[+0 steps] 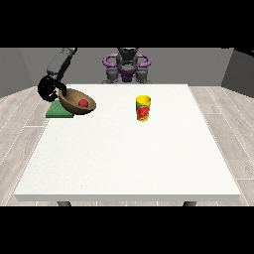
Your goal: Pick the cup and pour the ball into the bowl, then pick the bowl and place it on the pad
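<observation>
At upper left, I hold the brown wooden bowl [78,102], red ball [83,103] inside, in the hand at the view's left [49,89], fingers curled on its rim, tilted over the green square pad [58,112] for placing; yellow cup [143,108] stands centre.

We see bare test room, lab-like: large white surface [129,158], pale wood-plank floor [20,124], plain grey walls [198,62], humanoid robot [127,64] stationed behind surface.

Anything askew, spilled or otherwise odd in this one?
Only the bowl: tilted, held by the hand at the view's left above the green pad, red ball still inside. The cup stands upright; nothing spilled.
</observation>
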Motion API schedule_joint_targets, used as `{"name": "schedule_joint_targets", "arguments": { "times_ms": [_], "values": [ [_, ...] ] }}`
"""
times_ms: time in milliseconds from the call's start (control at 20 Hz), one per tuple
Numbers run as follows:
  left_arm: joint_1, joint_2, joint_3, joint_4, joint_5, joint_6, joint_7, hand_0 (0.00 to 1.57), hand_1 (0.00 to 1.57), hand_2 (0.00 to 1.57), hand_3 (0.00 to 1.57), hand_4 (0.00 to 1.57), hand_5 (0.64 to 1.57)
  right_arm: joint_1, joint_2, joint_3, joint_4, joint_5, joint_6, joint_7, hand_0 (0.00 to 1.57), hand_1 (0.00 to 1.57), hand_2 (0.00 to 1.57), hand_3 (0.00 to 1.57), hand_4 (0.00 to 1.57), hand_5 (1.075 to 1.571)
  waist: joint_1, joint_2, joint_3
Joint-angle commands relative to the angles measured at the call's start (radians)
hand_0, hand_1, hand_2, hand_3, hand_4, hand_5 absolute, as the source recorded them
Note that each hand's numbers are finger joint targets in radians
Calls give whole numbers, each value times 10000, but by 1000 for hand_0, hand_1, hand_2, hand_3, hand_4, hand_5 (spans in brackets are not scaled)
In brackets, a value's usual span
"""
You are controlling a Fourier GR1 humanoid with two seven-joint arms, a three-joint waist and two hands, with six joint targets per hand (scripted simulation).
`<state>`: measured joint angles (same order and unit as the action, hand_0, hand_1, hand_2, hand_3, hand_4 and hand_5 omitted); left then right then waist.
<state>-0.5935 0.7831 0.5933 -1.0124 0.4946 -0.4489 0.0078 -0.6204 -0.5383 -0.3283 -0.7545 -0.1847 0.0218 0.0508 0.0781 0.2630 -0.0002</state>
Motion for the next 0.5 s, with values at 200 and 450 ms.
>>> {"name": "schedule_joint_targets", "arguments": {
  "times_ms": [200, 450],
  "values": [
    [416, -88, 35, -407, -463, 311, -1281, 0, 0, 0, 0, 684, 1558, 8, -1129, -810, 937, -475, 1273, -1254, 1571, 1571, 1571, 1193, 990, 1570, -247, 1090, 14],
    [283, 342, 495, -1715, 455, 522, -224, 0, 0, 0, 0, 677, 1559, 340, -1689, -1233, 2351, -232, 1558, -3283, 1571, 1571, 1571, 81, 962, 1571, 107, 1928, 41]
  ]
}}
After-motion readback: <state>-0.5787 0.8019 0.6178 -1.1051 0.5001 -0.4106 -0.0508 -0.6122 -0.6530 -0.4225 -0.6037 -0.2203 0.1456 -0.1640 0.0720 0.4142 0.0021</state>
